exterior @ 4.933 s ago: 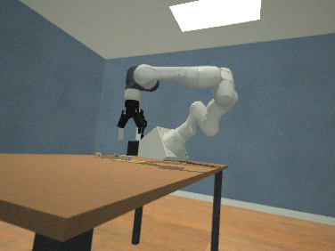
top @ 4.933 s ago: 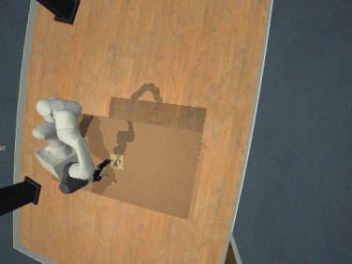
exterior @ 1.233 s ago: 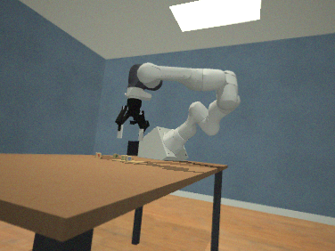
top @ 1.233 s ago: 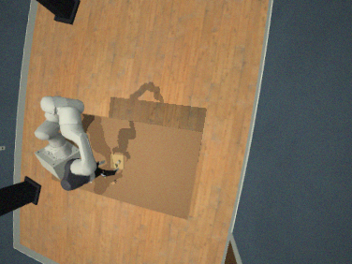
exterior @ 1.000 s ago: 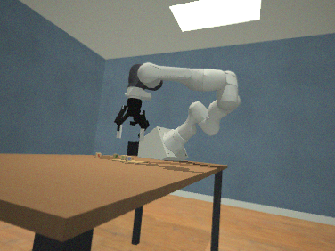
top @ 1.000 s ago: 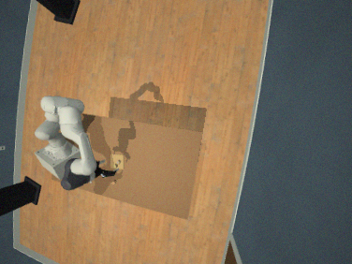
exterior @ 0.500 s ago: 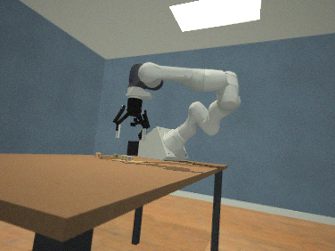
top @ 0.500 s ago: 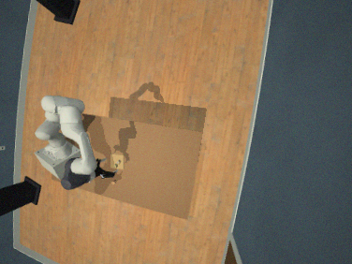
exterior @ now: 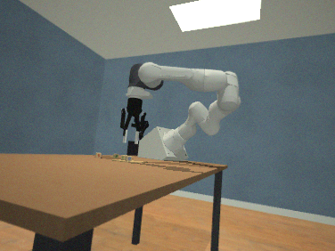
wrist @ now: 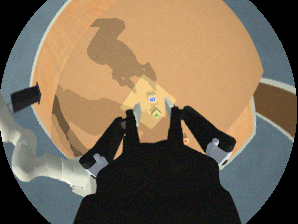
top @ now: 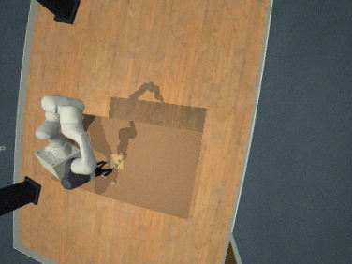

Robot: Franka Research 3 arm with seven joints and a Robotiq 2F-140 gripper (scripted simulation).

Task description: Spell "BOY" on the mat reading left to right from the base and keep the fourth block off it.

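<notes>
My gripper [top: 109, 169] [exterior: 132, 139] [wrist: 152, 105] hangs high above the table, near the robot's base, fingers pointing down. The fingers stand partly closed with a gap and nothing between them. Small pale letter blocks [top: 118, 162] [exterior: 117, 156] lie scattered below it, at the near-left part of the tan tabletop [top: 159, 178]. In the wrist view two blocks [wrist: 152, 100] show between the fingers, far below them. Their letters are too small to read. In the exterior view the blocks sit at the table's far edge, well under the fingertips.
A darker brown strip [top: 159, 114] [exterior: 171, 167] runs along one side of the table. The robot's base [top: 53, 156] stands at the table's left side. Black camera mounts [top: 19, 194] [top: 61, 9] stand at the left corners.
</notes>
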